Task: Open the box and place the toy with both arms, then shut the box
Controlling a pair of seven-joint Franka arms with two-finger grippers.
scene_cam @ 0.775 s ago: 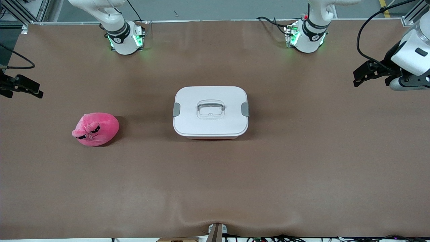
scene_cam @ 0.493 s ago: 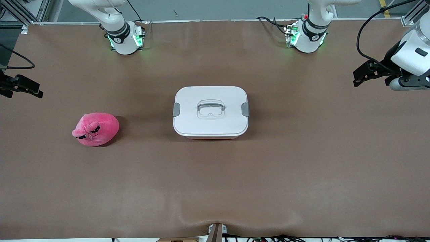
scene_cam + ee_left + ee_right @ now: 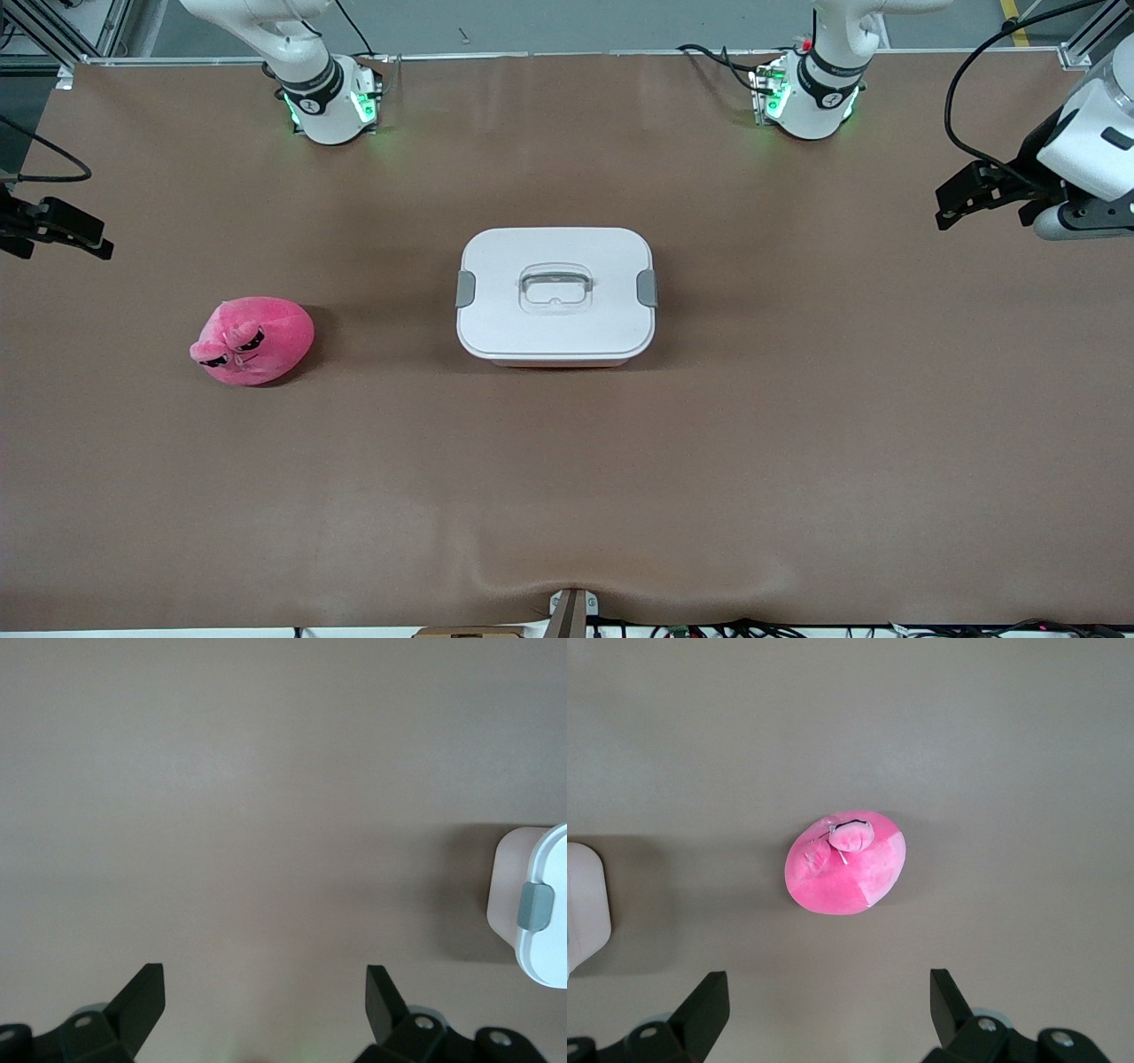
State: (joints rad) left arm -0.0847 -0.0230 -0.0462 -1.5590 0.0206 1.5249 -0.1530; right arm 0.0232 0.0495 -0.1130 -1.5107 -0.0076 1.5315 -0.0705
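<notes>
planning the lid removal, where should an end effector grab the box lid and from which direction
Judging by its shape, take the lid by the clear recessed handle at its centre, coming straight down from above. The bar spans a hollow that fingers could straddle. The grey side clips look shut, so they probably need releasing first.

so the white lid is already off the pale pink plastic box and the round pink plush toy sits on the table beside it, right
Not quite: the white lid is on the pale pink plastic box, both grey clips in place, as the front view shows. The round pink plush toy does sit on the table, toward the right arm's end.
</notes>
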